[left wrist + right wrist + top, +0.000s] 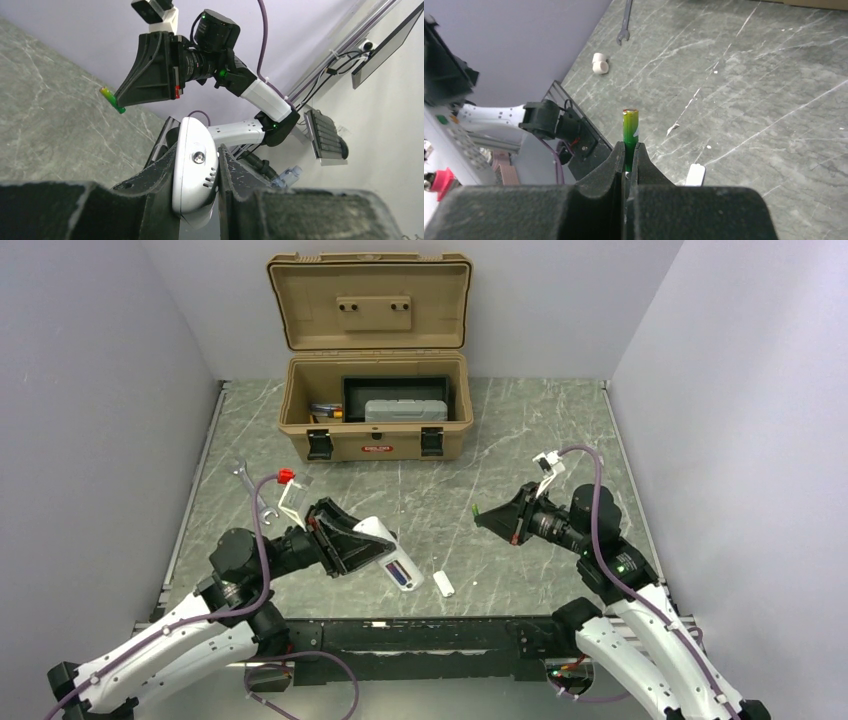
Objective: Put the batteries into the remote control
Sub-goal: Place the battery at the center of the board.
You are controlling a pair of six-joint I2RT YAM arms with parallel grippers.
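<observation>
My left gripper [345,540] is shut on the white remote control [388,552] and holds it tilted above the table. The remote's free end points toward the table's front edge, and a dark purple battery [403,578] shows in its open end. In the left wrist view the remote [195,170] is clamped between the fingers. My right gripper [497,520] is shut on the green battery [475,510], which sticks out past the fingertips [630,131]. It hangs in the air to the right of the remote, apart from it. The green battery also shows in the left wrist view [111,99].
A small loose white tab [443,585] lies on the table near the remote's end; it also shows in the right wrist view [695,175]. A tan toolbox [375,430] stands open at the back. A silver wrench [241,476] lies at the left.
</observation>
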